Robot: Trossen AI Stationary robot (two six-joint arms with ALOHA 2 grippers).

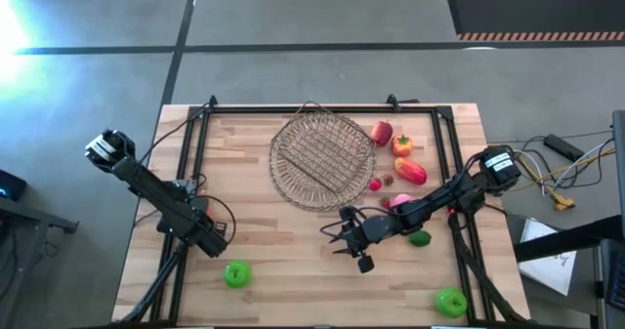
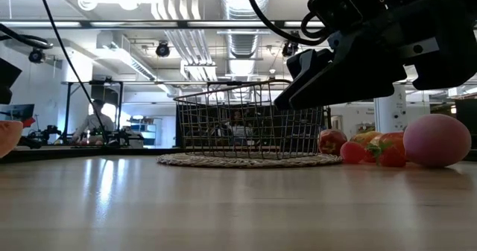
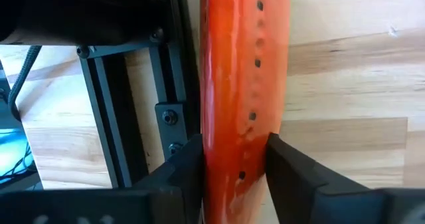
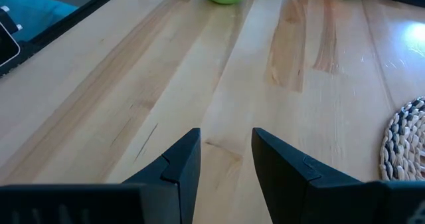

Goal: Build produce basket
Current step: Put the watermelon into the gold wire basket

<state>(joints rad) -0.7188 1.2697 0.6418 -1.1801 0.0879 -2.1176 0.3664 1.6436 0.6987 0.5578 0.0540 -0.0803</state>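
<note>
The left gripper (image 3: 234, 174) has its fingers (image 3: 182, 174) clamped on a glossy orange-red, dimpled toy produce piece (image 3: 244, 78), likely light, stiff and slippery, near the tabletop's (image 1: 293, 251) left edge, while the right gripper's (image 1: 342, 237) parted, empty fingers (image 4: 176, 161) hover beside the pale wire basket (image 1: 322, 158) mid-tabletop.

wooden table (image 1: 293, 261), woven round tray (image 2: 246, 160) (under wire)

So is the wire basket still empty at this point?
Empty. The basket shows only bare wire grid in the high view, and the produce lies on the table beside it.
</note>
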